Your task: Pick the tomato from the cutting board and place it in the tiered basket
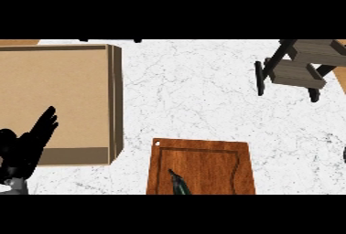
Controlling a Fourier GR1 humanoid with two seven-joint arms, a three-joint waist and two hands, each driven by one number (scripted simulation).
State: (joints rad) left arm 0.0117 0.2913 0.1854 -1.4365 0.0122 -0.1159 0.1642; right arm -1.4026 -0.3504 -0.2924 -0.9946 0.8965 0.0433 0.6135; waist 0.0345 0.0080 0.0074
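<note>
The left hand (27,146) is seen resting at the lower left, fingers straight and apart, by a cardboard box (54,91); a dark sliver of the right hand (179,183), its state not to be told, is shown at the right edge; on the cutting board (202,160) the tomato cannot be made out; and the tiered basket (300,68) is set at the upper right.

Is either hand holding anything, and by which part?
The left hand, open, holds nothing. Only a sliver of the right hand shows at the right edge; any hold cannot be told.

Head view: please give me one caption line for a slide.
Cutting board at the lower edge with no tomato in sight, tiered basket upper right, open left hand resting lower left.
</note>
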